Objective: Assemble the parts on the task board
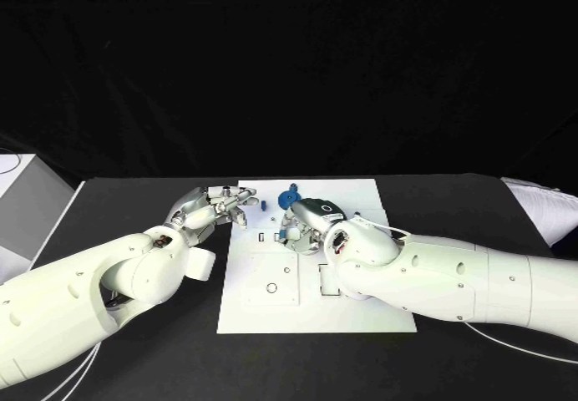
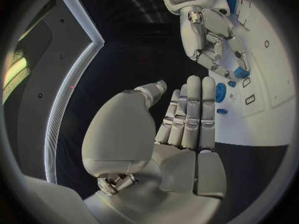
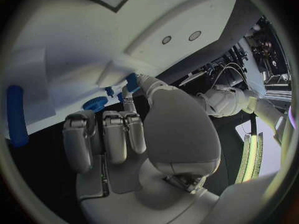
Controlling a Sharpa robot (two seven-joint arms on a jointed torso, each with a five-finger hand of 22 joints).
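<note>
Both hands hover over the white board (image 1: 362,309), left hand (image 1: 215,209) straight-fingered and empty, right hand (image 1: 316,219) pinching a small blue piece (image 2: 241,73), with a blue wheel (image 1: 289,199) and other pieces loose: assembly looks barely begun.

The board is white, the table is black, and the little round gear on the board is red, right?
Not quite. The gear is blue, not red; the head view shows it near the far edge of the board. The board is white and the table is black, as you said.

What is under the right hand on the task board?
The right hand hangs over the task board; a small blue part shows at its fingertips, a round blue part beside it. The board beneath its palm is covered.
</note>
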